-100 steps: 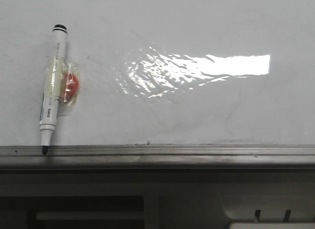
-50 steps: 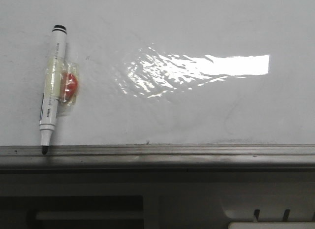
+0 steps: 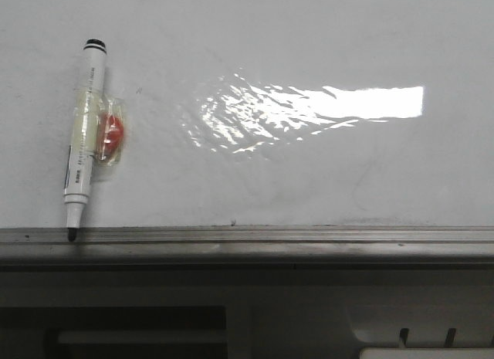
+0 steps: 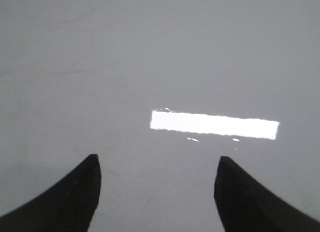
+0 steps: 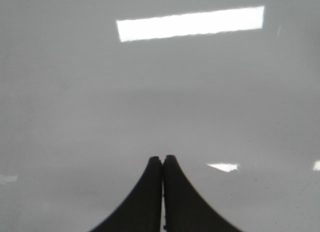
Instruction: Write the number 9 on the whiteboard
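The whiteboard (image 3: 309, 174) fills the front view, glossy white with a bright glare patch and a grey metal rail (image 3: 247, 237) along its near edge. No number 9 shows on it. A white black-tipped marker pen (image 3: 82, 135) lies on the board at the left, its tip at the rail, with tape and a small red thing (image 3: 111, 135) stuck to its side. Neither gripper shows in the front view. My left gripper (image 4: 157, 164) is open and empty over bare board (image 4: 100, 67). My right gripper (image 5: 163, 159) is shut and empty over bare board (image 5: 225, 92).
Below the rail the front view shows dark grey robot housing (image 3: 231, 313) with a white edge at the lower right (image 3: 424, 351). Glare stripes lie on the board in both wrist views.
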### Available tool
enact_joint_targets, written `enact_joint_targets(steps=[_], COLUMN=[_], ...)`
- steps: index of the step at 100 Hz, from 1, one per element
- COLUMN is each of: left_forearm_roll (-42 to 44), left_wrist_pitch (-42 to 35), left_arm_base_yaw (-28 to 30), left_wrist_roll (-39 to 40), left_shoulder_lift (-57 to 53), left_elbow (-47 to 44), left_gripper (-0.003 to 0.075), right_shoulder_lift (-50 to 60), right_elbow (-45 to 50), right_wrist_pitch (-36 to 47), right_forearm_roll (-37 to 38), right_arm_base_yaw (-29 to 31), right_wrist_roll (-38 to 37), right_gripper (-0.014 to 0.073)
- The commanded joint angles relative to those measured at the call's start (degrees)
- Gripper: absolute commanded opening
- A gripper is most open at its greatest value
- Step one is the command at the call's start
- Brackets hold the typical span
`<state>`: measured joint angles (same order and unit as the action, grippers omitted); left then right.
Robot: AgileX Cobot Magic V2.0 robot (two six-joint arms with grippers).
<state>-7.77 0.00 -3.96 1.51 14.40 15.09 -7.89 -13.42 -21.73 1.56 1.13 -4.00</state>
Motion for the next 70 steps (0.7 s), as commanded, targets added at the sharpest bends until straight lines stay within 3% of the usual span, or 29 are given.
enact_joint_targets(steps=[1, 18, 43, 57, 70], left_forearm_roll=[-0.3, 5.8, 4.3, 1.7, -5.3], left_wrist_pitch=[-5.0, -7.4, -10.3, -11.2, -14.9], left_arm_base_yaw=[-3.8, -14.6, -33.7, -40.6, -43.7], left_wrist_roll=[0.0, 0.0, 0.0, 0.0, 0.0], left_shoulder_lift=[3.3, 10.1, 24.2, 31.5, 36.3], left_elbow=[1.9, 1.9, 1.9, 1.9, 1.9], left_gripper=[0.0451, 0.0451, 0.0451, 0.0436, 0.0401], right_shoulder_lift=[-1.3, -1.3, -1.3, -1.3, -1.3], right_elbow=[-0.5, 1.4, 1.4, 1.4, 1.4], right_wrist_pitch=[7.8, 10.0, 10.5, 10.5, 10.3], right_forearm_roll=[-0.3, -0.4, -0.4, -0.4, -0.4], right_arm_base_yaw=[0.0, 0.0, 0.0, 0.0, 0.0], right_wrist_roll=[0.3, 0.3, 0.3, 0.3, 0.3], right_gripper=[-0.0069, -0.0069, -0.0069, -0.0069, -0.0069])
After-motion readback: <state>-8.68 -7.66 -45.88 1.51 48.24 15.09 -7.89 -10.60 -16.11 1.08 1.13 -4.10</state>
